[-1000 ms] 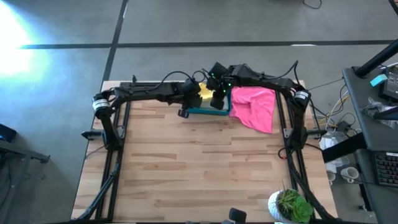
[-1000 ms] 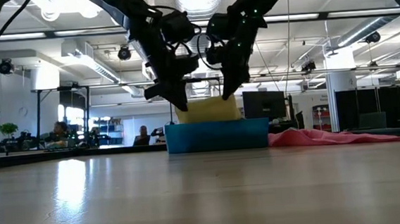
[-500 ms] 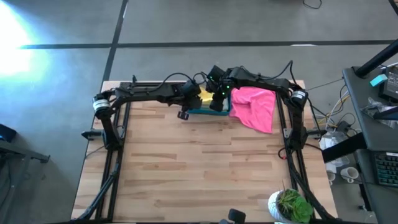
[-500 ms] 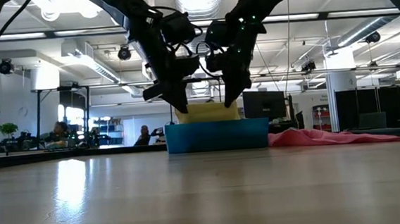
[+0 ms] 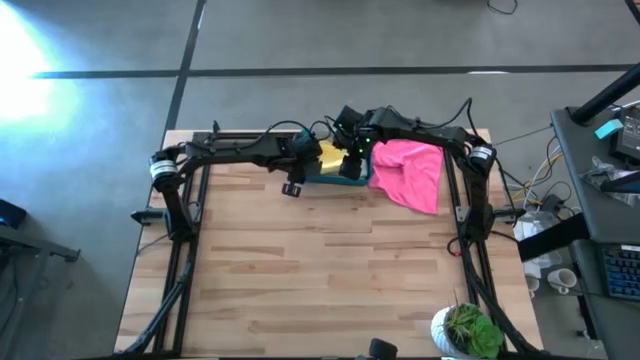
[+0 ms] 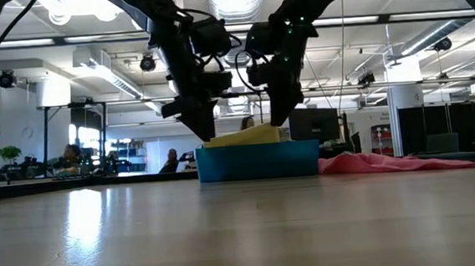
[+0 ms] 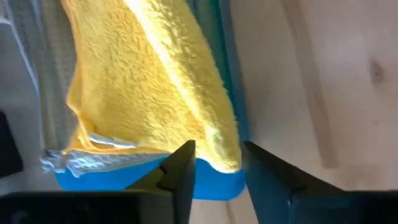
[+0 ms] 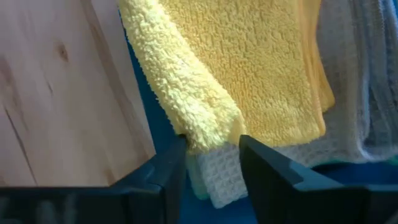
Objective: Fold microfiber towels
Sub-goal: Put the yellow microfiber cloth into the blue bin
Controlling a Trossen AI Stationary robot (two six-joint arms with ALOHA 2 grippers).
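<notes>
A yellow towel [image 5: 330,155] lies folded in the blue bin [image 6: 256,161] at the table's far middle. It tops the other cloths there, and its near fold lies inside the bin's front wall [image 7: 211,183]. My left gripper [image 7: 217,165] stands open astride the towel's left front corner. My right gripper [image 8: 211,155] stands open astride its right front corner. A pale waffle cloth [image 8: 217,180] and a grey one [image 8: 367,93] show under the yellow towel. A pink towel [image 5: 412,172] lies spread on the table right of the bin. My left gripper points steeply down with a finger on either side of the yellow towel's corner [image 7: 227,155]; whether they touch it I cannot tell. My right gripper does the same at the rolled front fold [image 8: 208,134], which fills the gap; whether it touches I cannot tell.
Bare wood lies in front of the bin, toward the near edge. A potted plant [image 5: 468,330] stands at the near right corner. A desk with cables and gear [image 5: 610,200] is beyond the right edge. People [image 6: 71,157] sit far off in the room.
Both grippers have opened and let go of the yellow towel. They had been holding its top edge up above the bin. The towel has slumped and now lies low on the bin's contents.
</notes>
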